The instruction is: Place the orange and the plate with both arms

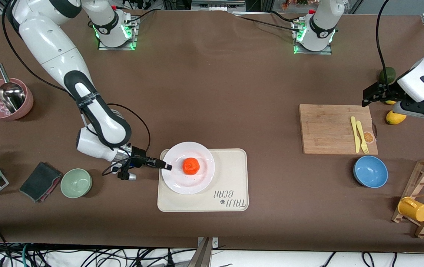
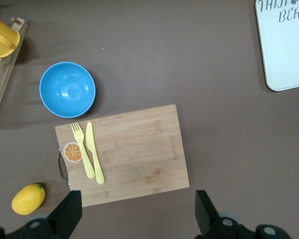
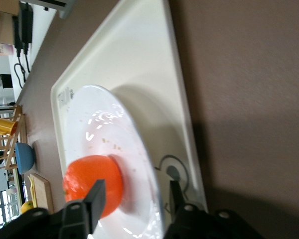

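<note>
Brown cloth covers the whole table (image 1: 215, 81), and what you want sits low in the front view, near its middle. The plate (image 1: 188, 183) rests on the cream bear-print tray (image 1: 234, 174), at the tray's end toward the right arm, with its rim reaching a little past the tray's upper edge. The orange (image 1: 191, 165) lies on the plate, close to its centre. Your right gripper (image 1: 166, 167) is down at the plate's rim on the side toward the right arm's end of the table. In the right wrist view its fingers (image 3: 100, 193) stand apart, one over the plate just in front of the orange and the other outside the rim, and you can see a gap between them and the rim, so this claw is parted and grips nothing. Your left gripper (image 1: 370, 95) hangs in the upper part of the frame, over the cloth beside the wooden cutting board (image 1: 327, 126). Its fingers (image 2: 70, 209) are spread wide and it is empty. On that board lie a yellow fork (image 1: 363, 137) and a yellow knife (image 1: 354, 129), side by side. Lower in the frame than the board is the blue bowl (image 1: 370, 171), and a lemon (image 1: 395, 118) lies just beside the board toward the left arm's end. Toward the right arm's end you see a green bowl (image 1: 76, 183) and, higher up, a pink bowl (image 1: 6, 100) with a metal ladle in it.
</note>
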`<action>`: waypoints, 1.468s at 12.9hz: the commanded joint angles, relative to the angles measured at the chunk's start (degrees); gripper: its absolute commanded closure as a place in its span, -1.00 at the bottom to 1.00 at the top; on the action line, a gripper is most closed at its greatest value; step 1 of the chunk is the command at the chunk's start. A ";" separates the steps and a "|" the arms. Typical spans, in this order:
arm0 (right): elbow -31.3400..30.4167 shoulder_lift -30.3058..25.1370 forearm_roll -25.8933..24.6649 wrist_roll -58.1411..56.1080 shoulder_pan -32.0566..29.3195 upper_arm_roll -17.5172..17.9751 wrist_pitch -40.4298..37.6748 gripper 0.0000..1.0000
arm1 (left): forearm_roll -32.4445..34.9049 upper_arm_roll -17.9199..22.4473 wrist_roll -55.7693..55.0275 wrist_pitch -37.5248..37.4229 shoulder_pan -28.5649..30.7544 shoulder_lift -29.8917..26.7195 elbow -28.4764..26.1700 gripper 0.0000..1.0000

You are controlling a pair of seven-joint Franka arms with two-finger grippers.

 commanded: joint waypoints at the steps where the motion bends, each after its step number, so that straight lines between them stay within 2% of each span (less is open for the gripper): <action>1: -0.92 -4.75 -1.88 1.38 -0.23 -2.61 -6.47 -1.00 | 1.98 -0.41 -0.10 0.21 0.21 0.11 0.45 -1.00; 3: -1.89 -10.11 -6.26 2.17 -0.14 -7.26 -17.26 -1.00 | 1.98 -0.41 -0.10 0.21 0.21 0.11 0.45 -1.00; 5: -3.64 -16.78 -13.19 3.05 -0.23 -11.66 -28.60 -1.00 | 1.98 -0.41 -0.10 0.21 0.21 0.20 0.45 -1.00; 8: -11.36 -30.22 -24.43 6.30 -0.23 -16.15 -35.58 -1.00 | 1.98 -0.32 -0.10 0.21 0.21 0.20 0.45 -1.00; 10: -13.49 -37.52 -32.96 7.79 -0.23 -18.61 -40.84 -1.00 | 1.98 -0.41 -0.10 0.21 0.21 0.20 0.45 -1.00; 12: -12.88 -42.98 -42.53 11.56 -0.23 -19.50 -46.30 -1.00 | 1.90 -0.41 -0.10 0.21 0.13 0.20 0.45 -1.00; 14: -12.44 -47.56 -49.67 14.46 -0.23 -19.50 -49.73 -1.00 | 1.90 -0.41 -0.10 0.21 0.21 0.20 0.45 -1.00; 16: -10.34 -50.12 -53.55 17.54 -0.23 -19.42 -53.77 -1.00 | 1.90 -0.32 -0.01 0.30 0.30 0.20 0.45 -1.00; 19: -6.21 -50.30 -57.25 18.52 -0.23 -19.42 -57.74 -1.00 | 1.90 -0.32 -0.01 0.30 0.21 0.20 0.54 -1.00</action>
